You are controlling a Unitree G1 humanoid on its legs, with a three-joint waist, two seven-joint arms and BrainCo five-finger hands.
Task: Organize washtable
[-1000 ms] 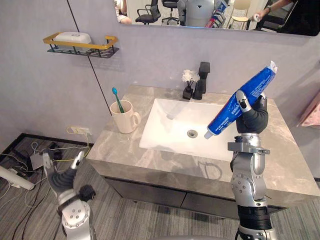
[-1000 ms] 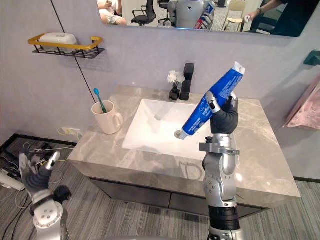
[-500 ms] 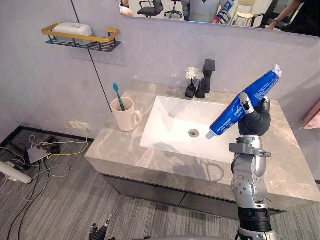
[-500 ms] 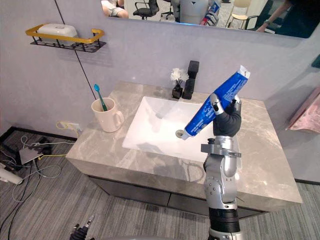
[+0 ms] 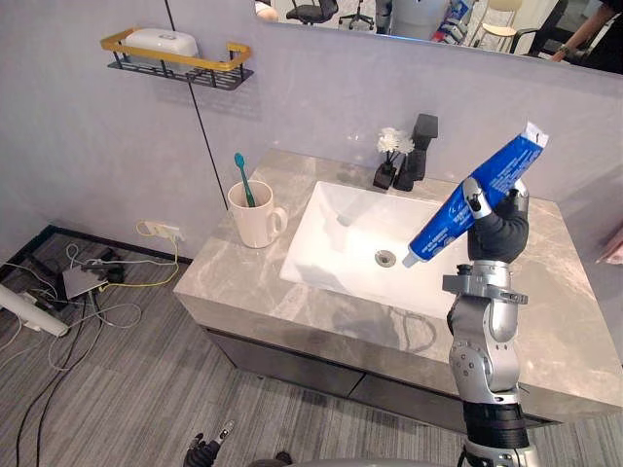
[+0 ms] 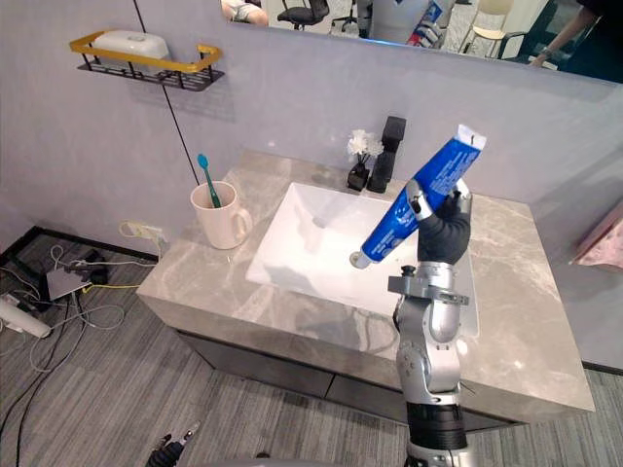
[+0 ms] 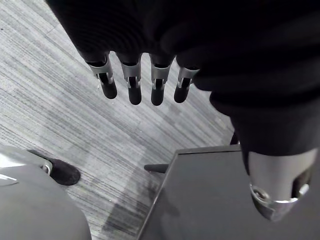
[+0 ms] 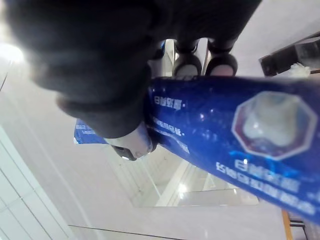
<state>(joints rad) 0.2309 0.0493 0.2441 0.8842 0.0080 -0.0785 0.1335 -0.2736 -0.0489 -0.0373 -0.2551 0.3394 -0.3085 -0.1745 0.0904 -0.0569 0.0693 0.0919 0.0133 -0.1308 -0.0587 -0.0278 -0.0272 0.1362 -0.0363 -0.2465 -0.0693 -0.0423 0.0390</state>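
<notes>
Far to the left and low down, the left hand (image 7: 132, 82) is hanging over the floor (image 7: 60, 120) below the desk's (image 5: 234, 282) near edge, its fingers straight and loose, holding nothing.

On the desk's left end a mug (image 5: 255, 216) is standing upright with a toothbrush (image 5: 240, 175) leaning in it, and the white basin (image 5: 341, 233) is lying between that mug and the right arm.

The toothpaste tube (image 5: 472, 199) is being held in the air over the basin's right side. Its long axis is slanting, with the cap (image 5: 410, 261) pointing down and left toward the mug and the flat crimped end rising up to the right. The right hand (image 5: 497, 233) is clamping it near the middle.

If the mug is where the tube belongs, it is lying well to the left across the basin, so the right arm would be doing the reaching and the cap end would be leading.

The eye views are giving the tube's slant and the mug's place. The right wrist view is adding the grip itself, with the fingers (image 8: 188, 64) curling over the far side of the tube and the thumb (image 8: 127, 142) pressing on the near side.
</notes>
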